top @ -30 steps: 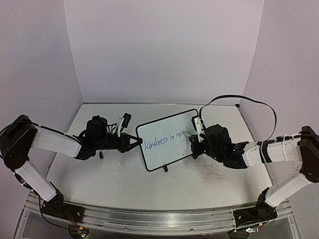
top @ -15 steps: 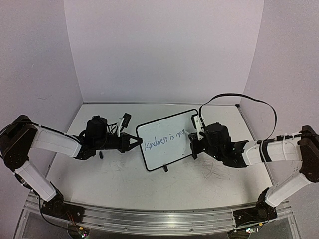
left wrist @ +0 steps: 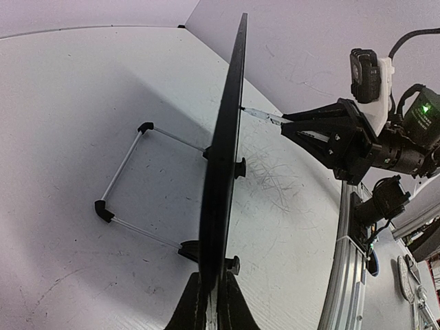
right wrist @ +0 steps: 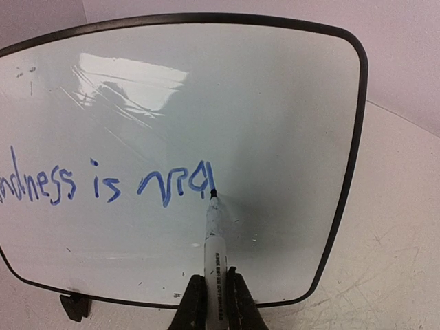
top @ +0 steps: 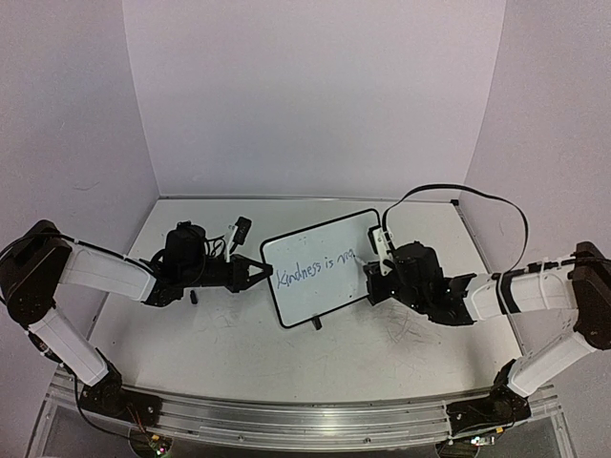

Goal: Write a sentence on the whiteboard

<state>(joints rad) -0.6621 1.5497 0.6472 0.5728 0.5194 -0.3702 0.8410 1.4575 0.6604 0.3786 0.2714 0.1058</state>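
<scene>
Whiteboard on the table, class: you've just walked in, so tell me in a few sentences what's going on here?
Two robot arms are sharing a writing job. The left gripper is shut on the left edge of the whiteboard, steadying it as it stands on the table. The right gripper is shut on a marker whose tip touches the board just after the blue writing, which reads roughly "Kindness is mag". The last word looks unfinished.
</scene>
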